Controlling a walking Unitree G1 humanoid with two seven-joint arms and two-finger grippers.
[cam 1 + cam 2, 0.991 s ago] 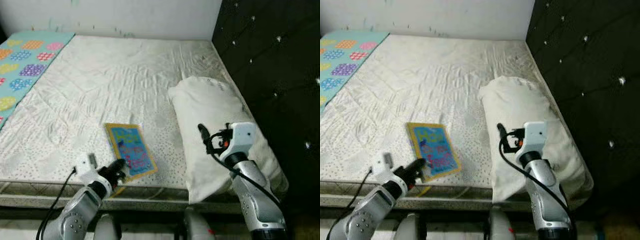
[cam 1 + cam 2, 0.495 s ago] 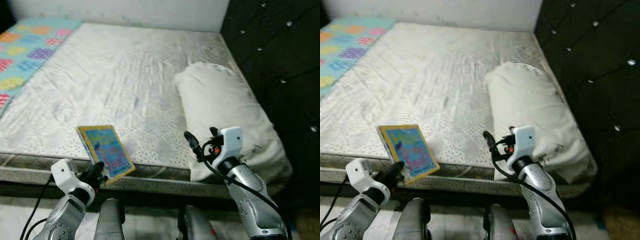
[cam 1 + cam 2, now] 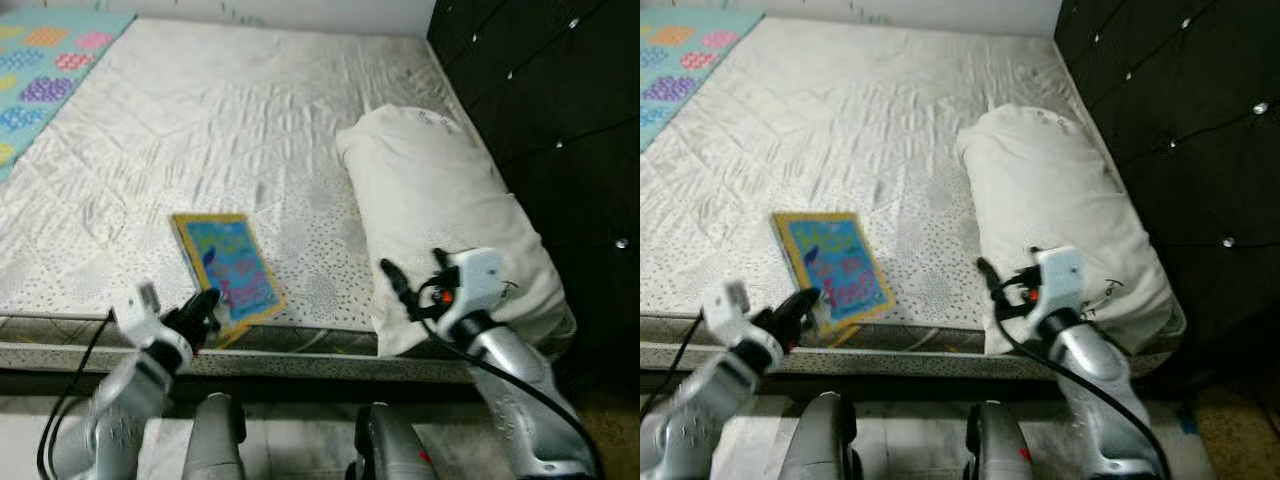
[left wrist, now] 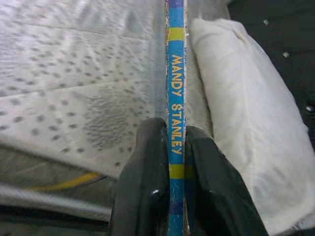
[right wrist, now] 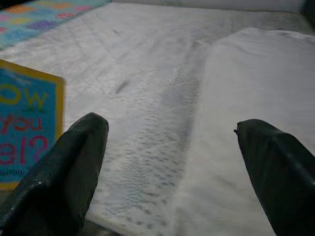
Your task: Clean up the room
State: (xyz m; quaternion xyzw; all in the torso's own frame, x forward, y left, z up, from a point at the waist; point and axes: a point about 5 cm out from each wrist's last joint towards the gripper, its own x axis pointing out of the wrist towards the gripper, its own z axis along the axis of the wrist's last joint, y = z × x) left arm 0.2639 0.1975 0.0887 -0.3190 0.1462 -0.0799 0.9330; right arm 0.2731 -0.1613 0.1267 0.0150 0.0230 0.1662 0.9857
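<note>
A blue picture book [image 3: 227,267] with a yellow border is held up tilted over the near edge of the bed. My left gripper [image 3: 205,310] is shut on its near corner; in the left wrist view both black fingers [image 4: 150,182] pinch the blue spine [image 4: 175,118] lettered MANDY STANLEY. My right gripper [image 3: 395,283] hovers open in front of the white pillow [image 3: 440,220], holding nothing. Its two fingertips [image 5: 78,157] stand wide apart over the bed in the right wrist view.
The white quilted mattress [image 3: 230,130] fills the middle. A turquoise blanket [image 3: 40,70] with coloured patches lies at the far left. A black tufted headboard [image 3: 560,110] rises on the right. The bed's front edge [image 3: 300,360] runs just before my arms.
The camera has shifted, so the bed sits differently in view. My left gripper still holds the book's corner, and the right gripper stays open near the pillow.
</note>
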